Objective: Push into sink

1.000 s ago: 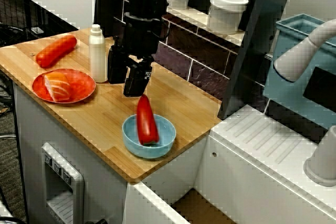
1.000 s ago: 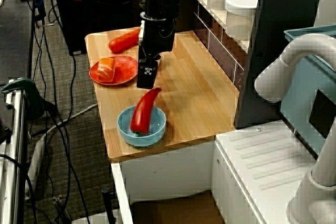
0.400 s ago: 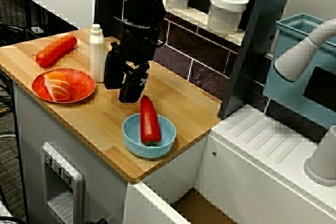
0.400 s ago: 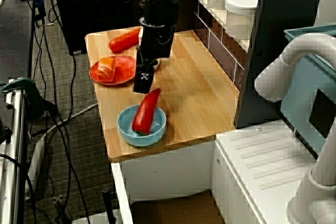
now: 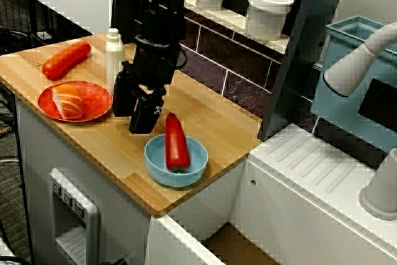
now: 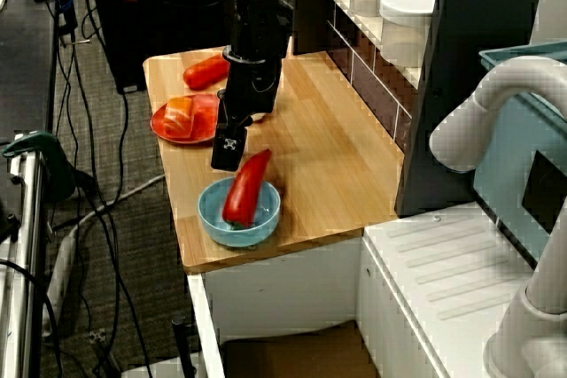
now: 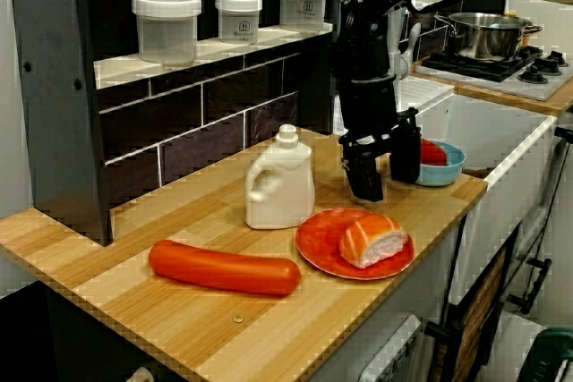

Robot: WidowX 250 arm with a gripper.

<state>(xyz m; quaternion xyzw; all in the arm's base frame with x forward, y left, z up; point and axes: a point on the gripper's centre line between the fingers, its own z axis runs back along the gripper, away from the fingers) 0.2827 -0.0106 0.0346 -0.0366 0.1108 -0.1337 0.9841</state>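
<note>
Sink (image 5: pixel 186 240) at bottom of the view from above, approx 5 o'clock from blue bowl (image 5: pixel 155 161), past counter (image 5: pixel 211 122) edge and lower. Only corner of white rim and bit of brownish floor in shot there. Shows as a white-walled basin at far right in the low view along the counter.

Blue bowl on counter near corner closest to sink, upright. Red pepper (image 5: pixel 175 144) inside, leaning, tip sticking out over rim toward 12 o'clock.

Pincer (image 5: pixel 131 120) open, nothing between fingers, pointing down, tips at or just above counter level. Sits approx 10 o'clock from bowl, just beside rim; contact w/ bowl: cannot tell. One finger overlaps bowl in the low view along the counter, other finger nearer red plate (image 5: pixel 93 98).

Red plate at 9 o'clock from pincer, w/ salmon piece (image 5: pixel 68 102) on it. White bottle (image 5: pixel 113 54) upright, approx 11 o'clock from pincer, partly behind arm. Long red sausage (image 5: pixel 65 60) lying flat at 12 o'clock from plate, near far counter corner.

White-lidded jars (image 5: pixel 270 13) on shelf behind counter, approx 1 o'clock from bowl. Teal crate (image 5: pixel 344 72) at 3 o'clock, well apart from bowl.
</note>
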